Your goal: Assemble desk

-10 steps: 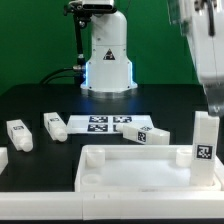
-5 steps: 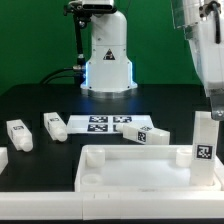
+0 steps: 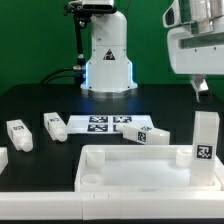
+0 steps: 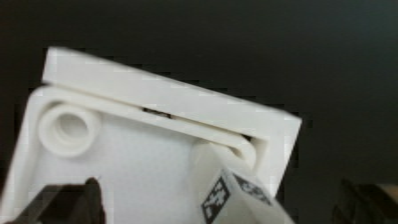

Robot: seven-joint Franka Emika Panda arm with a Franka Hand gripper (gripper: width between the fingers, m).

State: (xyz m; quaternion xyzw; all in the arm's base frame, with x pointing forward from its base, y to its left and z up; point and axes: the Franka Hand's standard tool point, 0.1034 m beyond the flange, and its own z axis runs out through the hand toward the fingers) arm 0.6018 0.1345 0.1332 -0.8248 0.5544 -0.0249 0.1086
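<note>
The white desk panel [image 3: 130, 168] lies rim-up at the front of the table. One white tagged leg [image 3: 205, 137] stands upright in its corner socket on the exterior view's right. My gripper [image 3: 203, 88] hangs above that leg, clear of it, open and empty. In the wrist view the panel [image 4: 143, 110] shows with an empty round socket [image 4: 71, 128]. The tagged leg [image 4: 240, 190] stands below, between my dark fingertips [image 4: 71, 203], which are wide apart and not touching it.
Three loose tagged legs lie on the black table: one [image 3: 17, 134] and another [image 3: 53, 125] on the exterior view's left, a third [image 3: 147, 133] behind the panel. The marker board [image 3: 100, 124] lies mid-table. The robot base [image 3: 107, 55] stands at the back.
My gripper has moved a little sideways at about the same height. The leg stays standing in the panel's corner.
</note>
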